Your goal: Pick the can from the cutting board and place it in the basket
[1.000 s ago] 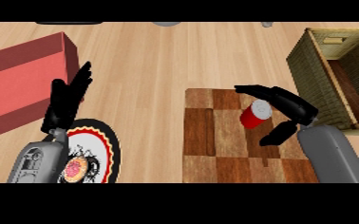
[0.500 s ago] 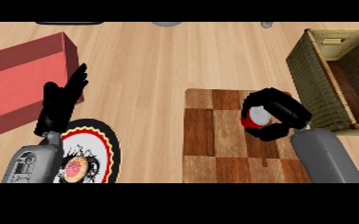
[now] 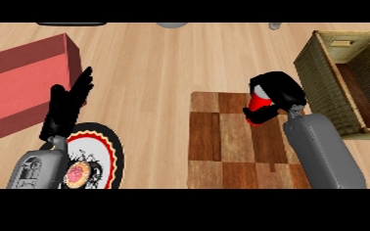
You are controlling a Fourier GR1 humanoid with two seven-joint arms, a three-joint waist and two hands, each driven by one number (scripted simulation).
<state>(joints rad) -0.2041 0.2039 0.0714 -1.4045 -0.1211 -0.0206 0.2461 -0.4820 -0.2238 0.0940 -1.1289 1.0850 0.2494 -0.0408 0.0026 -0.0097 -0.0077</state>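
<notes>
The right hand curls its fingers round the red cylindrical can at the far right of the brown chequered wooden cutting board, so the grasp seems made, with the carry into the dark woven basket not yet done.

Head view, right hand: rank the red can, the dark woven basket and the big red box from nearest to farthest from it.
1. The red can, gripped inside the right hand itself.
2. The dark woven basket, just to the hand's right.
3. The red box, far across at the left edge.
</notes>
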